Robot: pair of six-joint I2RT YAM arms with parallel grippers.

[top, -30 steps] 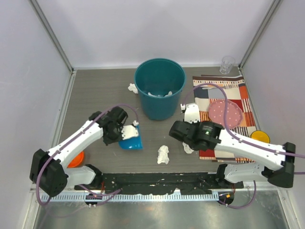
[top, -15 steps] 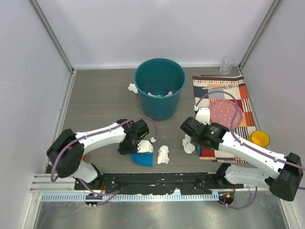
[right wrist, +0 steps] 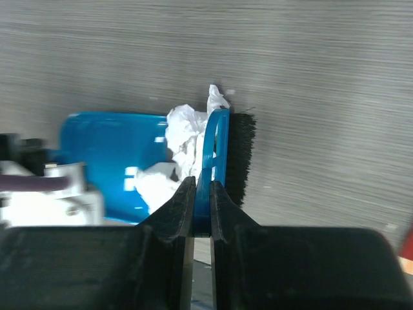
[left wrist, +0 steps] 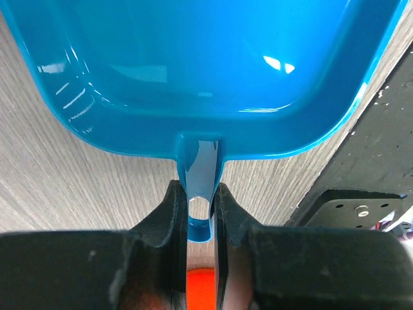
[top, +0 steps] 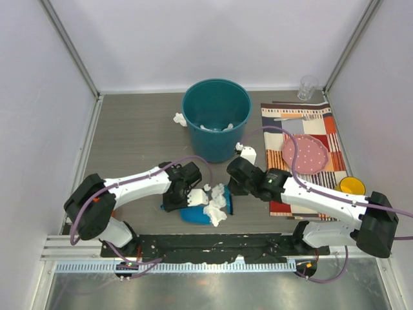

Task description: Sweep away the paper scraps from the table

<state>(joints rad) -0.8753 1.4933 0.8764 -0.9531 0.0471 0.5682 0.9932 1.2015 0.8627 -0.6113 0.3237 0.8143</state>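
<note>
top: paper scraps [top: 215, 205] bunched low-centre on table [top: 129, 135] at dustpan [top: 192, 216] mouth, one more left of teal bin [top: 216, 147] | left wrist: my left gripper [left wrist: 199, 201] clamped on dustpan handle | right wrist: my right gripper [right wrist: 202, 197] pinched tight on brush [right wrist: 221, 145], scraps against it

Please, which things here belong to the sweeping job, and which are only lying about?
For the job: blue dustpan in the left gripper, brush in the right gripper, paper scraps, teal bin, table.
Lying about: striped placemat, pink plate, yellow cup, clear glass.
</note>
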